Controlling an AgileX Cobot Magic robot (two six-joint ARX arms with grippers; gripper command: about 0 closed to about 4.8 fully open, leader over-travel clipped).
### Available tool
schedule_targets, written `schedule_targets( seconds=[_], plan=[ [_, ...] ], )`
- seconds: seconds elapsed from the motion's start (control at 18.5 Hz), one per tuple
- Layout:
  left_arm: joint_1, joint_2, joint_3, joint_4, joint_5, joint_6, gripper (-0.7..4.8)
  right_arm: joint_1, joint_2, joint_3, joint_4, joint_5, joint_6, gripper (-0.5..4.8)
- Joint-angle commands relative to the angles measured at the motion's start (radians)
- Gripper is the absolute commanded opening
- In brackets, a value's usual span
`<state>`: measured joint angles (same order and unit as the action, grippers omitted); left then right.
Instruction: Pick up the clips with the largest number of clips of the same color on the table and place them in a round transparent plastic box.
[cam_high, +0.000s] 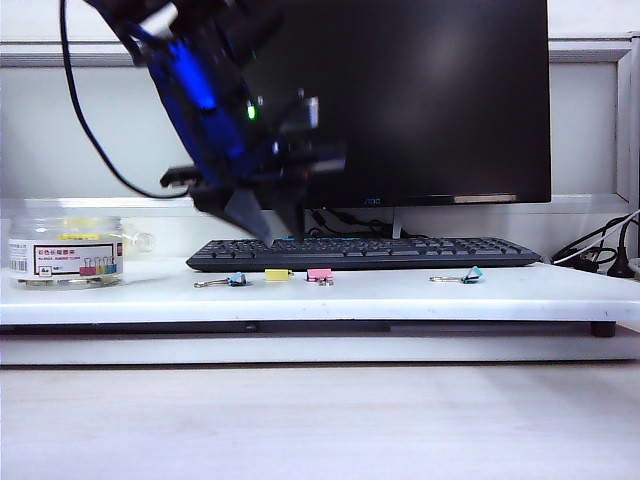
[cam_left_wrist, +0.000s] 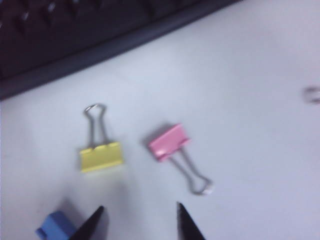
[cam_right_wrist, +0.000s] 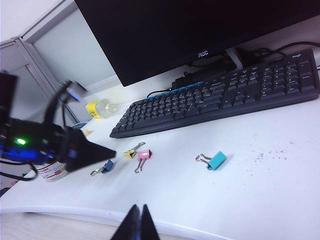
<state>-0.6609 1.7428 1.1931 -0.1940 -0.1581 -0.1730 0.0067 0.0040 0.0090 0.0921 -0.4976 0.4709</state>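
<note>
One yellow clip lies on the white table in front of the keyboard, between a blue clip and a pink clip. My left gripper hangs above this group, open, with nothing between its dark fingertips; the yellow clip lies just ahead of them. At the far left stands the round transparent plastic box, with yellow shapes showing through its wall. In the right wrist view the left arm partly hides it. My right gripper is shut and empty, back near the table's front edge.
A blue clip, a pink clip and a teal clip also lie on the table. Behind them are a black keyboard and a monitor. Cables sit at the right.
</note>
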Motion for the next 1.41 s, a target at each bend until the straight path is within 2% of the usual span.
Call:
schedule_targets(
  seconds=[0.05, 0.11, 0.16, 0.22, 0.27, 0.6, 0.7, 1.08, 1.41],
  plan=[
    [0.003, 0.028, 0.006, 0.024, -0.022, -0.019, 1.89, 0.000, -0.002, -0.003, 0.018, -0.003, 0.001, -0.01],
    [0.004, 0.031, 0.006, 0.026, -0.022, -0.022, 1.94, 0.000, -0.002, -0.003, 0.018, -0.003, 0.002, -0.01],
    [0.004, 0.031, 0.006, 0.034, -0.022, -0.022, 2.33, 0.000, -0.002, -0.003, 0.018, -0.003, 0.001, -0.01],
    [0.004, 0.031, 0.006, 0.055, -0.022, -0.022, 3.54, 0.000, -0.002, -0.003, 0.018, -0.002, 0.001, -0.01],
    [0.004, 0.031, 0.006, 0.072, -0.028, -0.022, 3.67, 0.000, -0.002, -0.003, 0.018, -0.002, 0.001, -0.01],
    [0.004, 0.033, 0.006, 0.100, -0.074, -0.047, 3.67, 0.000, -0.002, -0.003, 0.018, -0.003, 0.001, -0.01],
    [0.004, 0.041, 0.007, 0.119, -0.073, -0.071, 3.67, 0.000, -0.002, -0.003, 0.018, -0.005, 0.002, -0.01],
    [0.007, 0.090, 0.011, 0.123, -0.070, -0.071, 3.66, 0.000, -0.002, -0.003, 0.020, -0.026, 0.002, -0.01],
    [0.055, 0.097, 0.011, 0.136, -0.031, -0.071, 3.63, 0.000, -0.002, -0.003, 0.021, -0.027, 0.002, -0.01]
  ],
)
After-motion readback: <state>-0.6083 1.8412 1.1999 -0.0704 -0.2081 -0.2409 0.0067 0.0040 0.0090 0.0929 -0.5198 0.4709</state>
